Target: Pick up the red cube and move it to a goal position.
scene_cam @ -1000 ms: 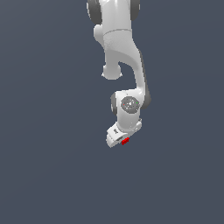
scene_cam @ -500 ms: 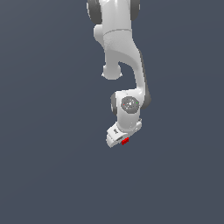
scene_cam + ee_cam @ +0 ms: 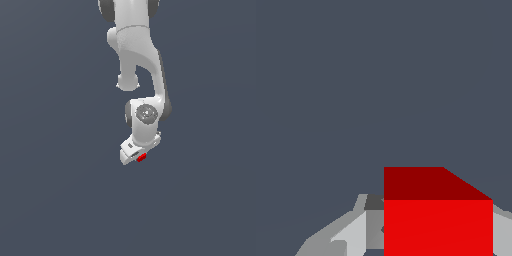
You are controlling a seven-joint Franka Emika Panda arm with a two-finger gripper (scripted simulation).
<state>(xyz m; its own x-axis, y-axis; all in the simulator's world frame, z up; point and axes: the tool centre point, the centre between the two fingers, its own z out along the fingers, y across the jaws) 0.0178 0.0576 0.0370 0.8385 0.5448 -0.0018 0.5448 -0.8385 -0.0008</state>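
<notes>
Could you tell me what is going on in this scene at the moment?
A white Franka arm in a simulator is handling a small red cube. The cube sits at the tip of the hand, and the wrist view shows it between the fingers, so it appears to be gripped. The backdrop is a uniform grey-blue, with no goal marker to be seen, so how near the cube is to its goal cannot be told.
</notes>
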